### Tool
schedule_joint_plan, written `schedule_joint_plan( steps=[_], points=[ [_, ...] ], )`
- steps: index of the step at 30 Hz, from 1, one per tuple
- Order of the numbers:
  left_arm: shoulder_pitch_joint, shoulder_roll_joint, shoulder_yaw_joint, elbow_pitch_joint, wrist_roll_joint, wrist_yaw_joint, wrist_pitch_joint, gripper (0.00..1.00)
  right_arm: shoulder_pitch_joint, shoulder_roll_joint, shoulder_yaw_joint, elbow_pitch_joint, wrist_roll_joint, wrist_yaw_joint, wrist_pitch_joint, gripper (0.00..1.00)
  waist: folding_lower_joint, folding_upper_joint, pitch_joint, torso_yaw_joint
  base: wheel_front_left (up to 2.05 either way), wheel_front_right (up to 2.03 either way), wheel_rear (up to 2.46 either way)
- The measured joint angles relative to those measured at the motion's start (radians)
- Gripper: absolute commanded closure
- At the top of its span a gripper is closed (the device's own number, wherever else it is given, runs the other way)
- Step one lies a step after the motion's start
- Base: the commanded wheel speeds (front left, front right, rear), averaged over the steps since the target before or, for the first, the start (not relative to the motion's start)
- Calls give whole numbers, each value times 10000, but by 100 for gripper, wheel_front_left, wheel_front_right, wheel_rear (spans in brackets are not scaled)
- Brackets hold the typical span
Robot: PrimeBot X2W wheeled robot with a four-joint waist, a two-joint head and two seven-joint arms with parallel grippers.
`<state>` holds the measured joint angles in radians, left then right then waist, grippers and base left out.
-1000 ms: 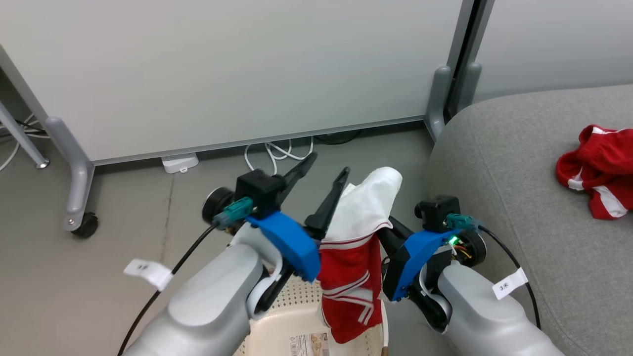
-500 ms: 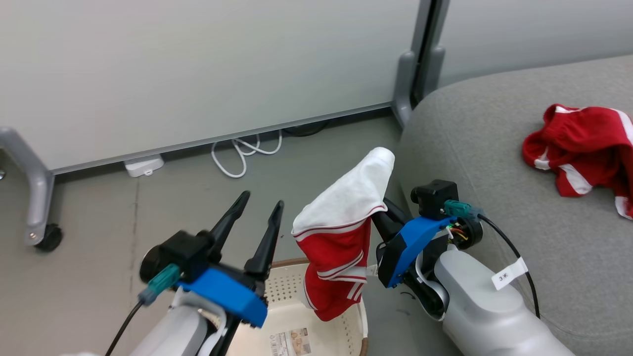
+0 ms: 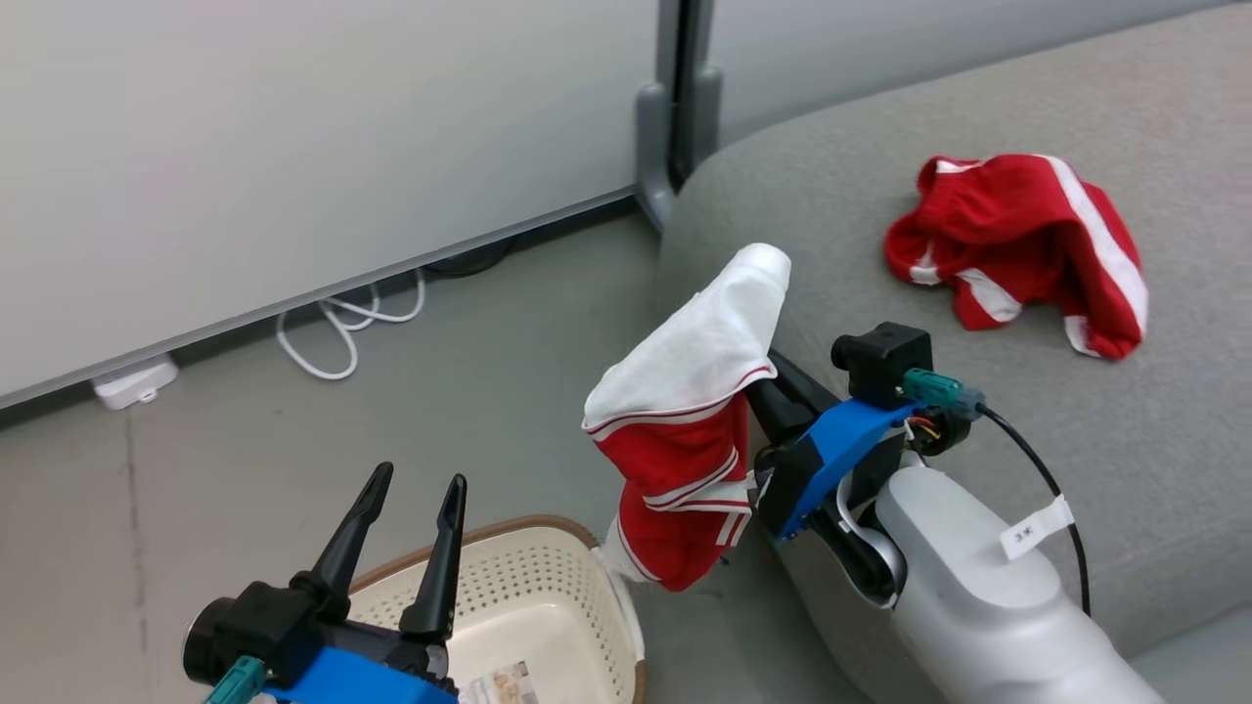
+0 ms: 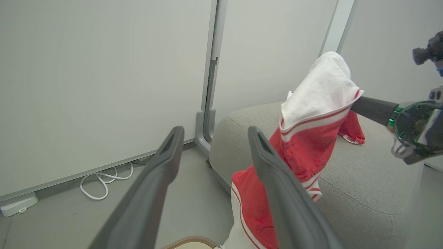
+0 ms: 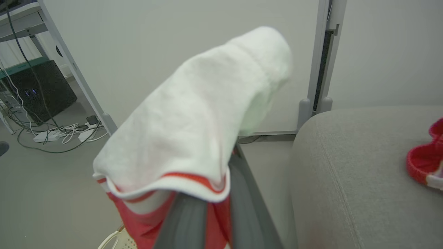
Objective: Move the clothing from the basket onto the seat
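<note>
Red-and-white striped garment [image 3: 694, 391] hangs raised just beside the basket [image 3: 528, 587], my right jaws clamped shut on it. My left jaws stand wide open, empty, near the basket. Beyond it, the red garment [image 3: 1017, 244] lies on the seat [image 3: 1125, 411].

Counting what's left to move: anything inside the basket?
The visible basket interior holds just a printed label. Its near part is hidden behind the left gripper and cut off by the frame.
</note>
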<state>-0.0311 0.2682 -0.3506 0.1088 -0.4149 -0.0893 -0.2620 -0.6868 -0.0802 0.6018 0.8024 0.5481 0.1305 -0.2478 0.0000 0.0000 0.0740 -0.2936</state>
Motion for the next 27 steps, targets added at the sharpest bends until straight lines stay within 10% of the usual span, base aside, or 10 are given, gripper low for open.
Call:
schedule_joint_plan(
  steps=[27],
  points=[
    [185, -481, 777, 77, 815, -403, 0, 0, 2491, -119, -2740, -3256, -1676, 0, 1551, 100, 0, 0, 345, -2512, 0, 0, 0]
  ],
)
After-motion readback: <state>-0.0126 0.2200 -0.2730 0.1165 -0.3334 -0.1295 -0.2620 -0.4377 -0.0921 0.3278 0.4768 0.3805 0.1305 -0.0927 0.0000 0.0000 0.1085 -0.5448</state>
